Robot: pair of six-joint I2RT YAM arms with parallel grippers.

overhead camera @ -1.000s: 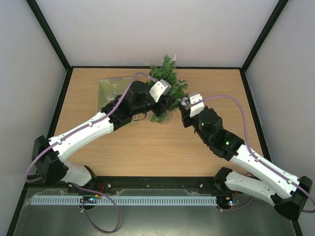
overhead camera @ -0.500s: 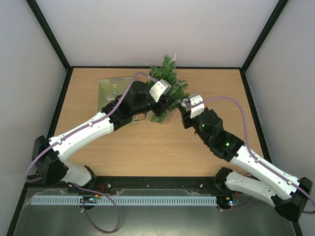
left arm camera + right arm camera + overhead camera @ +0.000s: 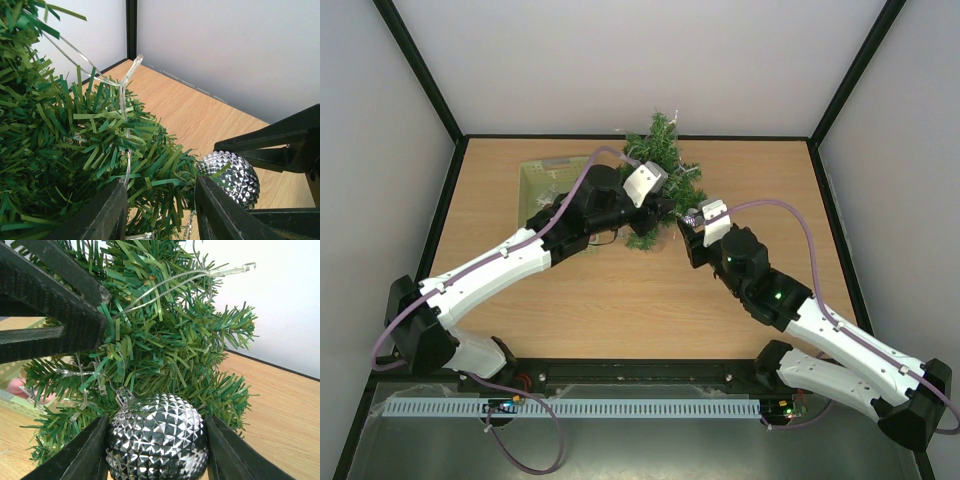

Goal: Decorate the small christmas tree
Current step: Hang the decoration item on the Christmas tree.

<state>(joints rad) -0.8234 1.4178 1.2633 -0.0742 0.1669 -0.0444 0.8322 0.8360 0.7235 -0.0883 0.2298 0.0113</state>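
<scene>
— Where's the small christmas tree [image 3: 660, 152]?
— Far edge of the table [image 3: 620, 290], just beside the basket [image 3: 541, 181].
— And the grips?
— The wrist views show them. The right gripper [image 3: 157, 450] clamps a silver ball [image 3: 157, 430] against the tree, and the left gripper [image 3: 160, 215] pinches a branch.

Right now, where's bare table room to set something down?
Bare table right of the small christmas tree, and the wide near strip in front of it. Crowded around the tree: left gripper, right gripper, basket.

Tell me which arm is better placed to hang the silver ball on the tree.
Right. The right gripper holds the silver ball against lower branches of the tree; the left gripper only grips its branches.
</scene>
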